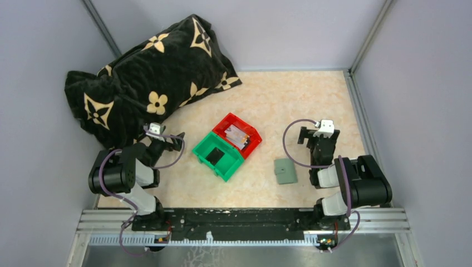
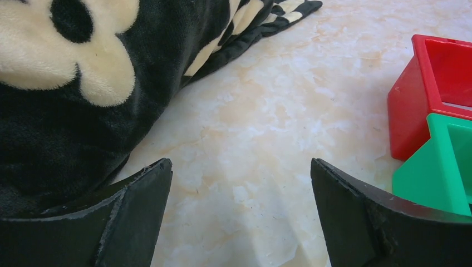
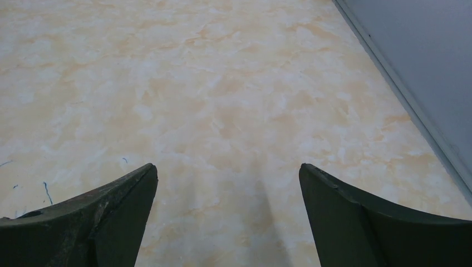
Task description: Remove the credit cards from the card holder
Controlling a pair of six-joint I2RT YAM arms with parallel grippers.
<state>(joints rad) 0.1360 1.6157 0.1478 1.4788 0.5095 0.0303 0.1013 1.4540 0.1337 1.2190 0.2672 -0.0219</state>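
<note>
Locating our target first (Student): where is the small flat sage grey-green folding card holder (image 1: pixel 285 171)?

Instructor: We find it closed and flat at 5 o'clock from the table's centre. It lies at about 7 o'clock of the right gripper (image 1: pixel 316 138) and apart from it. No credit cards show outside it; we judge that they sit inside.

Student: And the fingers?

Instructor: Both the right gripper and the left gripper (image 1: pixel 171 143) stand spread wide with nothing between them. We would lower the right to pin one flap and bring the left across from 9 o'clock to lift the other. A soft fold is likely to slide if one arm pushes it alone.

Student: The setting?

Instructor: We note a smooth, pale marbled beige tabletop (image 1: pixel 289 100) walled by plain grey panels (image 1: pixel 412 83). A bright green plastic bin (image 1: pixel 234 167) and a red plastic bin (image 1: pixel 245 125) touch at centre. A black plush flower-patterned pillow (image 1: pixel 139 83) lies at 10 o'clock.
</note>
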